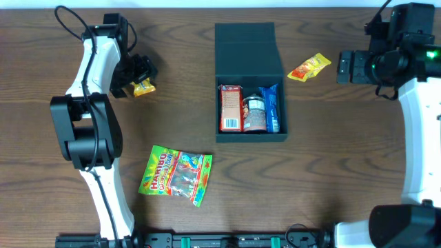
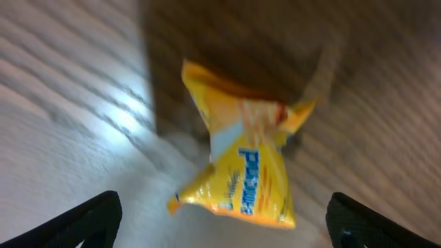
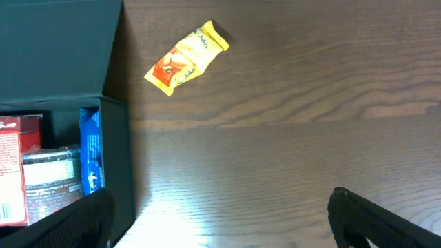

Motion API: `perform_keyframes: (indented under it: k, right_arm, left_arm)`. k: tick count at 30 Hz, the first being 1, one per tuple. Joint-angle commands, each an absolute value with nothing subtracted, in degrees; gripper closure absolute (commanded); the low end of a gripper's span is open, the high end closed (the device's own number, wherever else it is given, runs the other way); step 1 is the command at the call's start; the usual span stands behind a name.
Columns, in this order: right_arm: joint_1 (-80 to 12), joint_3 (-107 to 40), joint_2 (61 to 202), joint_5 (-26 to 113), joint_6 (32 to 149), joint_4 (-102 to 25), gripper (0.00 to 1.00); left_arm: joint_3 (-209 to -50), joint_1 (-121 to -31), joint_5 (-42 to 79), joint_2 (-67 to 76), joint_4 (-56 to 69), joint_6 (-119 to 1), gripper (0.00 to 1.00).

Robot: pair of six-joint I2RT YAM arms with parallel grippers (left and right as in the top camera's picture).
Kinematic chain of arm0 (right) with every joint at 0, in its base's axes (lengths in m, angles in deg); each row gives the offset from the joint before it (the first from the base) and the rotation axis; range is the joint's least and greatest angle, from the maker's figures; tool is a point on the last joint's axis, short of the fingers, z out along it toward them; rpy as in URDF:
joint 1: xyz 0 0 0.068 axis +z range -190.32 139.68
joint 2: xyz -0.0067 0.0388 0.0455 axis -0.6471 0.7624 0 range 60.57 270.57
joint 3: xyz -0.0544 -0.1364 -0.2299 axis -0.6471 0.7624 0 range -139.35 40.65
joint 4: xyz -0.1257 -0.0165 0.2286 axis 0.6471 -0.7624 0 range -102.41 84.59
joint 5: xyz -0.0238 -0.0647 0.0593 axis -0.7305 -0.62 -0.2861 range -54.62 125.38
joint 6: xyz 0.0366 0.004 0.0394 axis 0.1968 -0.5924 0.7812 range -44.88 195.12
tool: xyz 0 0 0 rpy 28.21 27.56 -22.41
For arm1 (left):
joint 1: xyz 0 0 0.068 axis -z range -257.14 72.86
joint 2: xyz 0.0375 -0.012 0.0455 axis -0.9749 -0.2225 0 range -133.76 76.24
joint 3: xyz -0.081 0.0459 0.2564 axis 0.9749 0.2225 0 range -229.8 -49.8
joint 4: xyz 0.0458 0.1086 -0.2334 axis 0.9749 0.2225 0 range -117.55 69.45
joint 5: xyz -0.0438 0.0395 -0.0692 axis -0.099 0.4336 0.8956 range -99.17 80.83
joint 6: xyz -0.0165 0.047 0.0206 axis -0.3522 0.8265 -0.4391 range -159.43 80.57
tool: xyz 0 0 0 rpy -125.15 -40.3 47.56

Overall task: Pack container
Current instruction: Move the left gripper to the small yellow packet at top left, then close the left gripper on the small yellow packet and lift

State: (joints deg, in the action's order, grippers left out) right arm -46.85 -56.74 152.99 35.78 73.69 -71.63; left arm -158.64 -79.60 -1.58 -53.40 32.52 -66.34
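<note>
Container (image 1: 251, 138) sits mid-table (image 1: 331, 158), a little toward the far side, dark teal, lid (image 1: 246, 48) hinged open and lying flat behind it. Inside, side by side: red packet (image 1: 230, 107) on the left, round tin (image 1: 254, 114) in the middle, blue packet (image 1: 272, 107) upright against the right wall.

Left gripper (image 1: 138, 72) is far left of the container, over a small yellow packet (image 1: 144, 87). Left wrist view is blurred, but both fingers (image 2: 89, 220) are spread wide with the packet (image 2: 241, 172) between them and clear of both, so no grip.

Right gripper (image 1: 344, 67) is at the far right, fingers (image 3: 372, 220) also spread wide, only bare wood between them. A yellow-and-red packet (image 1: 309, 67) lies on the table between this gripper and the container, just right of the lid, touching neither.

Haribo bag (image 1: 176, 173) lies flat near the front left, close to the container's front left corner.
</note>
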Motion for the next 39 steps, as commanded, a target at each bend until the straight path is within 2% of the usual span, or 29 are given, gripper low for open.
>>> perform_keyframes:
  k: [1, 10, 36, 39]
  right_arm:
    - [-47.0, -57.8, 153.2, 35.6, 74.7, -71.7, 0.01]
    - [-47.0, -57.8, 153.2, 35.6, 74.7, -71.7, 0.01]
    - [-47.0, -57.8, 153.2, 35.6, 74.7, -71.7, 0.01]
    - [-47.0, -57.8, 153.2, 35.6, 74.7, -71.7, 0.01]
  left_arm:
    - [-159.2, -79.0, -5.2, -53.9, 31.6, -65.1, 0.04]
    - [-159.2, -76.8, -5.4, -55.4, 28.2, -65.6, 0.04]
    - [-158.8, -76.7, -9.6, -57.2, 28.5, -66.4, 0.05]
    - [-158.8, -76.7, -9.6, -57.2, 28.8, -66.4, 0.00]
